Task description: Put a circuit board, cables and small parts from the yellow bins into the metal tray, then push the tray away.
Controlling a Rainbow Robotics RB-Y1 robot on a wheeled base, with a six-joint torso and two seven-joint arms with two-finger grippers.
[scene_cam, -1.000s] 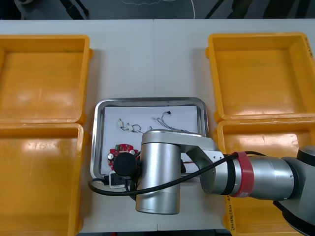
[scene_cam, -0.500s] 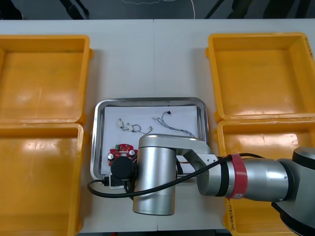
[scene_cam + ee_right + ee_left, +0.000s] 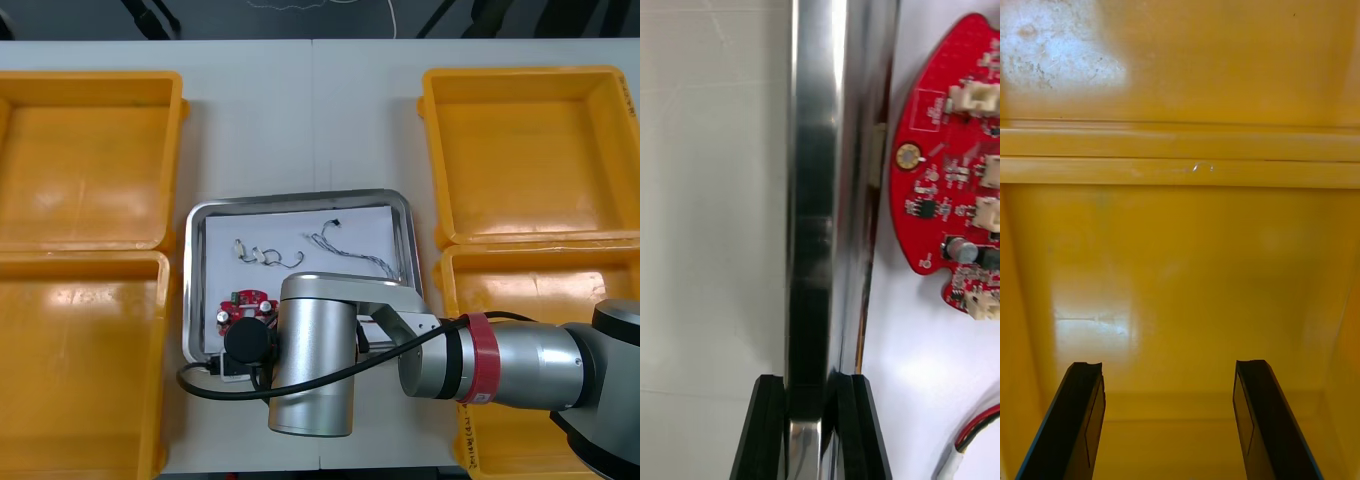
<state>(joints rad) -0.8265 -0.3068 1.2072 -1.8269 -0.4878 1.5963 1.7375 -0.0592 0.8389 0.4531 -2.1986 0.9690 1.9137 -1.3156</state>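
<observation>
Desk (image 3: 300,120): light top, four yellow bins (image 3: 90,160) in pairs at each side. Their floors read bare in the front view, though the near right bin is largely covered by the right arm (image 3: 315,370).

That arm reaches across from the right. Its silver wrist hides the near rim and near right part of the metal tray (image 3: 192,280), which sits between the bin pairs, white inside.

Left end effector (image 3: 1166,367): fingers spread wide, nothing between them, hanging over the bare floor of a yellow bin (image 3: 1180,262). Which bin cannot be told.

Right end effector (image 3: 811,390): fingers nearly together, clamped on the tray's rim (image 3: 816,187), one finger outside over the desk, one inside the tray. Rim is cut off at both ends in the wrist view.

Circuit board (image 3: 240,303): red, round, flat in the tray's near left corner, near edge tucked under the wrist. Wrist view shows it (image 3: 947,187) just beside the rim, partly cropped.

Two thin cables lie farther back on the white liner, one toward the right (image 3: 345,250), one toward the left (image 3: 265,257); colours too fine to read. A red-stranded cable (image 3: 981,435) is clipped at the frame edge near the inner finger.
</observation>
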